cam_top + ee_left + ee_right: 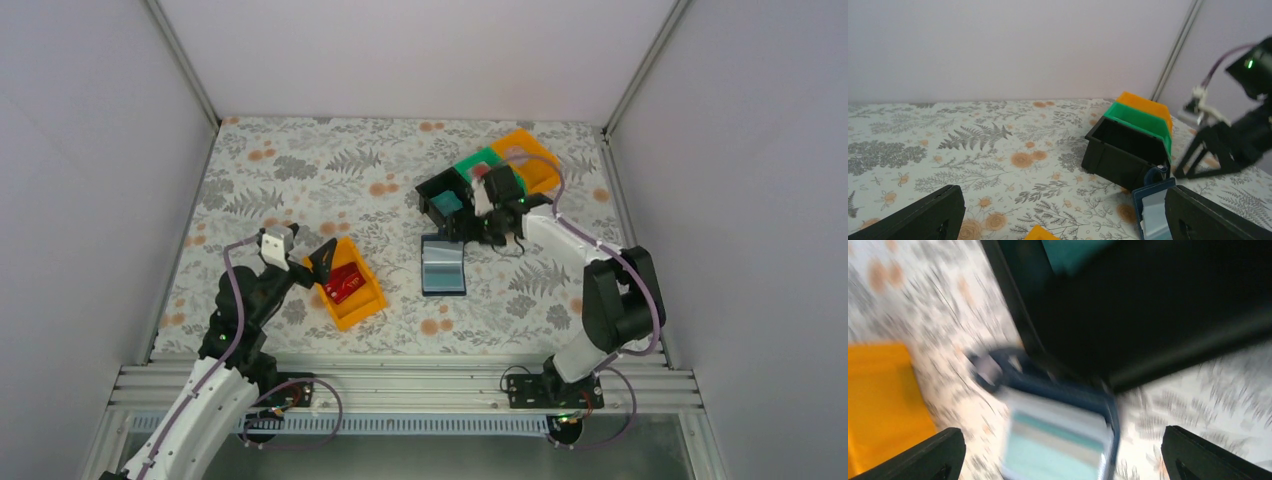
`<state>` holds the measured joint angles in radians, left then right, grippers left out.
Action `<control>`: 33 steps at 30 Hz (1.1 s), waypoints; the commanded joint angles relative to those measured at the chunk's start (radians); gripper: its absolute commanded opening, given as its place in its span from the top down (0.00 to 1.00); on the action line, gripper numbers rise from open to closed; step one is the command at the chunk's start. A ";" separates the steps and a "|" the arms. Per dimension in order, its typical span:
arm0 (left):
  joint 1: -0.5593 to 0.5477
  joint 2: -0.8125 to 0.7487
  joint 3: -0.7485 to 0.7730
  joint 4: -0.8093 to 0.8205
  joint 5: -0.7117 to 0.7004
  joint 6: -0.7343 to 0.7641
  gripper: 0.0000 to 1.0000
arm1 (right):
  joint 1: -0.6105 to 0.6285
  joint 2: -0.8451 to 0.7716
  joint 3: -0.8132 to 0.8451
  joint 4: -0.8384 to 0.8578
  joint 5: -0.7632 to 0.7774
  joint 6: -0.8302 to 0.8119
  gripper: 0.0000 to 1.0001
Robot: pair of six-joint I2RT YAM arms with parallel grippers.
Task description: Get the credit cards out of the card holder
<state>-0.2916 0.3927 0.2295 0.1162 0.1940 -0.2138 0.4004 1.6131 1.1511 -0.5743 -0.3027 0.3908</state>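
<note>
Sorting cards out of the holder, read from my near edge outward. My left gripper hangs with its jaws spread and nothing between them, above the near orange bin, where a red credit card lies flat. At mid-table the card holder lies unfolded and face up, pale sleeves showing, its snap tab toward the black bin. My right gripper is poised by the holder's far end, beside the bin's near wall, fingers wide apart and gripping nothing. Its wrist view is smeared, so I cannot tell whether a card sits in the sleeves. A teal credit card lies in the black bin. Behind it stand a green bin, holding a pinkish patch too small to name, and a second orange bin.

Step, as I judge it: between cards, one delivered and the next not yet taken. The next move calls for lowering onto a sleeve, pinching an exposed card edge and drawing it along the sleeve's opening. A light wallet would probably drag along, so my left gripper may need to pin it.

Room: the floral tablecloth lies open left of the holder. The black bin stands just beside the holder's far end, perhaps touching it, and crowds my right fingers. The enclosure walls stand well apart.
</note>
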 commanded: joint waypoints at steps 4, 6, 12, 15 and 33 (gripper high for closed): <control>0.003 0.000 -0.010 0.031 0.022 0.011 0.00 | 0.005 -0.004 -0.185 0.033 -0.157 -0.098 0.01; 0.004 -0.002 -0.012 0.034 0.026 0.012 0.00 | 0.003 0.022 -0.207 0.079 -0.139 -0.107 0.01; 0.005 -0.006 -0.010 0.032 0.030 0.013 0.00 | -0.013 0.081 -0.220 0.201 -0.089 -0.155 0.02; 0.003 -0.005 -0.010 0.034 0.034 0.013 0.00 | -0.014 0.072 -0.241 0.253 -0.120 -0.172 0.03; 0.004 -0.008 -0.015 0.043 0.054 0.010 0.00 | -0.058 0.042 -0.353 0.415 -0.436 -0.250 0.46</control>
<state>-0.2916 0.3927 0.2237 0.1268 0.2260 -0.2138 0.3466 1.6741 0.8150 -0.1982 -0.6369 0.1593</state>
